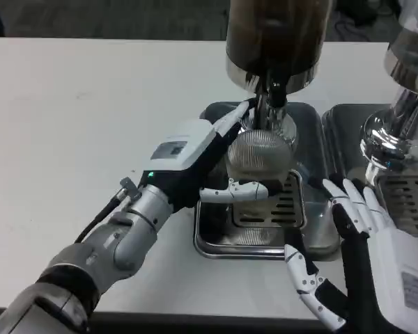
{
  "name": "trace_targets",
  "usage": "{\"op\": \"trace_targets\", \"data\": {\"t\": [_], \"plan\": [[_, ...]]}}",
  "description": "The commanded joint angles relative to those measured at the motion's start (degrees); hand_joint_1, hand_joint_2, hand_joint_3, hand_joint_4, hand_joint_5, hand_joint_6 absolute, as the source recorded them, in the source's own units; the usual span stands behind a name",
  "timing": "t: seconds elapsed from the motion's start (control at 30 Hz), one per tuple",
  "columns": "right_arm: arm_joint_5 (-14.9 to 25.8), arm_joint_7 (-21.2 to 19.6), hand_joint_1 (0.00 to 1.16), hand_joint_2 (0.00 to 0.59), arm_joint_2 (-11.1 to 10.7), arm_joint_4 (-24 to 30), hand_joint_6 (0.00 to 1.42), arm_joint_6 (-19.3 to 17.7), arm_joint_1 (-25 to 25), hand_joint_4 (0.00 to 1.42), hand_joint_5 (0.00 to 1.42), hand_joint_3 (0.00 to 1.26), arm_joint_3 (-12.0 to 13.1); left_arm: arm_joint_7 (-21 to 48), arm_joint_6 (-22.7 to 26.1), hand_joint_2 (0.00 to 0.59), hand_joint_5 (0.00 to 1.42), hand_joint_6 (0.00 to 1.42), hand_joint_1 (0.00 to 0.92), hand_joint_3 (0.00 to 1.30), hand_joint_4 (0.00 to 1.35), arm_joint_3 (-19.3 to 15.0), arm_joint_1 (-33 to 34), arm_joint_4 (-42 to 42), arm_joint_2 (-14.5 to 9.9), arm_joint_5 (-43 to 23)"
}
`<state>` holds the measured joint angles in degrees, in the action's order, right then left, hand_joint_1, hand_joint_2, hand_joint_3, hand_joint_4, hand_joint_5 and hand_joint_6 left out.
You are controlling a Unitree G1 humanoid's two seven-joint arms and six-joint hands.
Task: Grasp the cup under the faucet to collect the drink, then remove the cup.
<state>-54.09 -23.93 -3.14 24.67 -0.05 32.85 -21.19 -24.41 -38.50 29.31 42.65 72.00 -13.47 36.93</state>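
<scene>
Left hand (219, 163) grips the cup (260, 156) under the faucet (270, 97).
Right hand (362, 250), at four o'clock of the cup, lies open, fingers spread.

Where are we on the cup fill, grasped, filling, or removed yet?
Done: left hand grips the cup, which sits under the faucet on the drip tray. In hand: collecting; I can't tell whether drink flows. Left: removing the cup. Right hand waits open beside the tray.
</scene>
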Motion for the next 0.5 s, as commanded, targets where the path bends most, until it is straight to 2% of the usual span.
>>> {"op": "trace_targets", "data": {"t": [0.03, 0.27, 0.5], "plan": [[0.6, 0.0, 0.37, 0.453, 0.5, -0.3, 0.10, 0.0, -0.6, 0.11, 0.07, 0.22, -1.0, 1.0, 0.6, 0.038, 0.19, 0.27, 0.164, 0.00, 0.00, 0.0, 0.7, -0.9, -1.1, 0.4], [0.9, 0.0, 0.38, 0.455, 0.2, -0.9, 0.10, -0.1, -1.6, 0.11, 0.07, 0.22, -0.8, 0.4, -2.2, 0.025, 0.17, 0.24, 0.116, 0.00, 0.00, -1.5, -0.2, -3.1, -2.4, -0.8], [1.6, 0.1, 0.38, 0.455, -0.2, -1.8, 0.10, -0.4, -2.8, 0.11, 0.07, 0.22, -0.6, 0.5, -5.3, 0.024, 0.17, 0.25, 0.110, 0.00, 0.00, -3.3, -1.6, -5.6, -4.0, -1.5]]}}
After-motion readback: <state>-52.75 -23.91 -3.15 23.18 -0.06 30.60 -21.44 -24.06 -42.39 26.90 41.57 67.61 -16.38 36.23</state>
